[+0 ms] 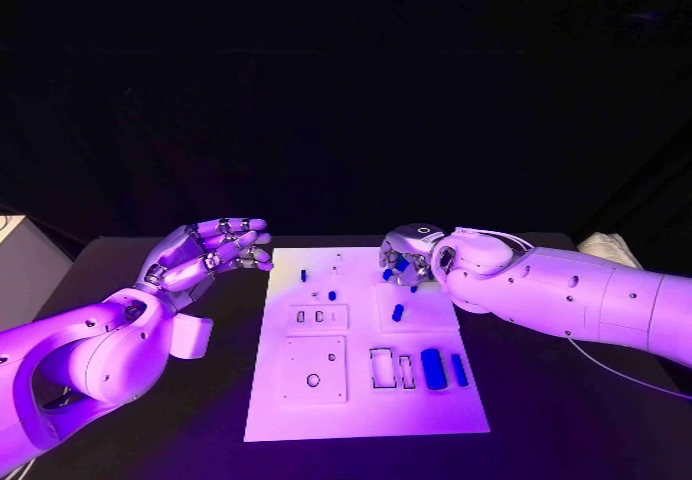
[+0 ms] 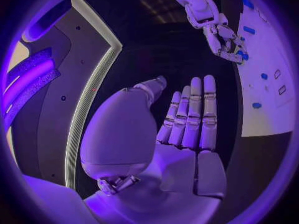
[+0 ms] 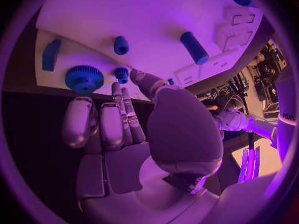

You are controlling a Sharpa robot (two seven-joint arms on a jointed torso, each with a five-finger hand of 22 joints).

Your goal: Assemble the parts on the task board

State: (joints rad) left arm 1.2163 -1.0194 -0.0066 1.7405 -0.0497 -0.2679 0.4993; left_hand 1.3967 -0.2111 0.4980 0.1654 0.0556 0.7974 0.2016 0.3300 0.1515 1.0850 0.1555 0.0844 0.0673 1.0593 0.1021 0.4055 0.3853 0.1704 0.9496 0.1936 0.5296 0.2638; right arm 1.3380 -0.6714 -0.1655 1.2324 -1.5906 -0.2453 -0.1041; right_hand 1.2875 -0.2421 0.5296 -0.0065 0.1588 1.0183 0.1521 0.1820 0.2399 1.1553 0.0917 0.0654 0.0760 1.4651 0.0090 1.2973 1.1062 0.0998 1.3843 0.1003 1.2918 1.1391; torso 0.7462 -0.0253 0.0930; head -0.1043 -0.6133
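My right hand [image 1: 408, 258] hovers over the far parts [image 1: 397, 312], fingers loose and empty; left hand [image 1: 209, 252] idle, spread; next I pinch one.

Head camera looked down on the task board [image 1: 361, 400] from 6 o'clock. Wrist cameras sat close behind their palms; all three shared the board.

My right hand [image 1: 408, 255] hovers over the far right corner of the task board [image 1: 361, 410], my left hand [image 1: 214, 252] just off its far left corner, and a large cylinder part [image 1: 433, 369] lies on its near right.
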